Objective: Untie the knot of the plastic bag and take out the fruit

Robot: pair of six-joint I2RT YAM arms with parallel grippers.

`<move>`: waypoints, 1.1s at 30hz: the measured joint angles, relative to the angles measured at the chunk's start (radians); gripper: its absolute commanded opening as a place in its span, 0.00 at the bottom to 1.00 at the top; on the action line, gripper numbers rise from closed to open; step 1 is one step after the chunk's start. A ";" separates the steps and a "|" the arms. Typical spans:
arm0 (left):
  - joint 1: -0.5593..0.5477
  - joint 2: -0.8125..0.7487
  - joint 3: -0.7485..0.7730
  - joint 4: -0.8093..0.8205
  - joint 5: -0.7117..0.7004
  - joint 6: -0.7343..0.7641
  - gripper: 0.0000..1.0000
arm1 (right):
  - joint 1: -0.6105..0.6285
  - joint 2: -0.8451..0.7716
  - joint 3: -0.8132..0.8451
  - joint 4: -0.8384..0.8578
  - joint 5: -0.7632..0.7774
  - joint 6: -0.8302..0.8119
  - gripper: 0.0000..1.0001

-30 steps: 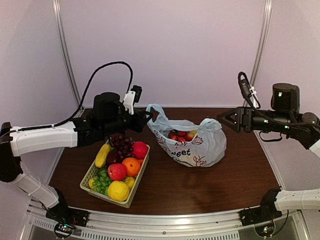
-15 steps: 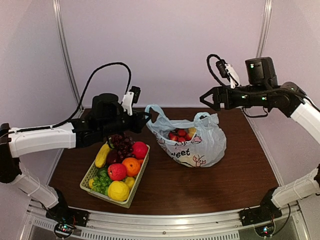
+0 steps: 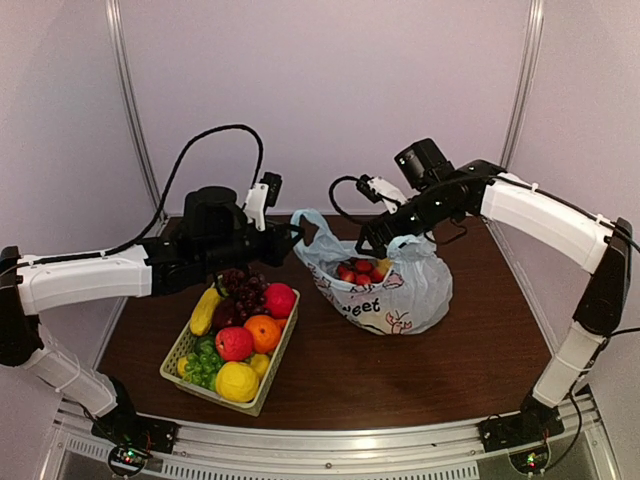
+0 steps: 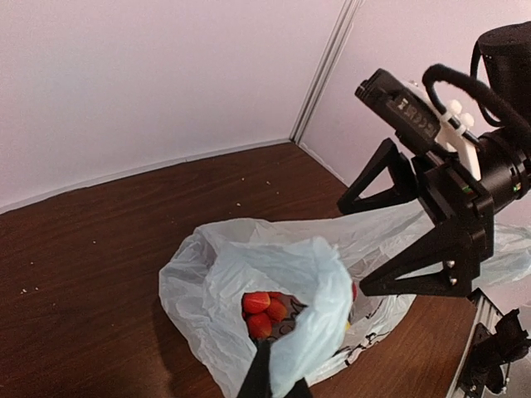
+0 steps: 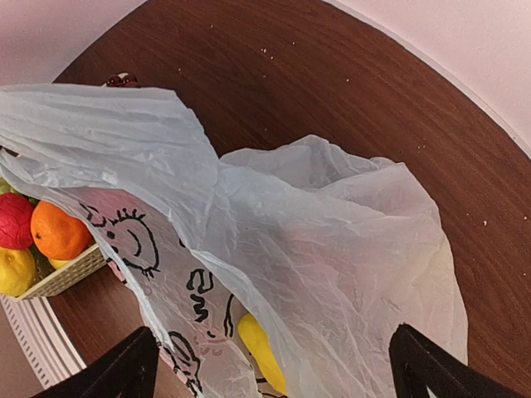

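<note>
Right claw (image 4: pixel 353 247): spread wide, empty, poised over the plastic bag (image 3: pixel 400 290) toward the far edge of the tabletop (image 3: pixel 450 360). Left claw (image 4: pixel 270 380): pinched on the bag's rim, propping its mouth open above the fruit (image 3: pixel 358 270). Likely trouble: thin film slipping free or tearing, mouth collapsing mid-reach.

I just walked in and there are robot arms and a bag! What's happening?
Two robot arms are working on a plastic bag on the table. The left gripper pinches one side of the bag and holds it up. The right gripper hangs wide open just above the bag. Red fruit shows inside. A basket of fruit sits beside it.
</note>
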 measured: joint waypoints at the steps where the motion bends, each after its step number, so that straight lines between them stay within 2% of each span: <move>1: 0.000 0.000 0.000 0.001 0.003 0.000 0.00 | 0.000 0.008 0.003 -0.007 -0.005 -0.017 0.98; 10: 0.000 0.009 0.000 0.003 0.028 0.000 0.00 | 0.000 0.074 0.031 -0.068 0.046 -0.128 0.92; 17: 0.000 0.009 0.000 0.003 0.028 0.000 0.00 | -0.004 0.077 0.030 -0.069 0.186 -0.132 0.59; 22: 0.000 0.009 0.000 0.002 0.028 0.000 0.00 | -0.031 0.077 0.030 -0.065 0.217 -0.114 0.37; 27: 0.000 0.007 0.000 -0.002 0.015 0.000 0.00 | -0.058 0.077 0.030 -0.064 0.197 -0.113 0.00; 33: 0.000 0.000 0.000 -0.010 0.001 0.000 0.00 | -0.060 0.070 0.029 -0.052 0.179 -0.105 0.00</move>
